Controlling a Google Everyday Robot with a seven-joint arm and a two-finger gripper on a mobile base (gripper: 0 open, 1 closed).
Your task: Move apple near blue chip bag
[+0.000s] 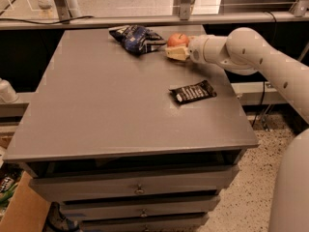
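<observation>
The apple (177, 39), red-orange and round, is at the far edge of the grey table (106, 105), just right of the blue chip bag (135, 36), a wrinkly dark blue bag lying at the back middle. No visible gap separates apple and bag. My gripper (175, 48) reaches in from the right on the white arm (251, 52) and is right at the apple, its cream tip against the apple's near side. The apple rests on the table.
A flat black packet (194, 92) with white lettering lies on the table's right side, nearer the front than the arm. A rail (145, 19) runs behind the table's far edge. Drawers (140, 187) sit below the front edge.
</observation>
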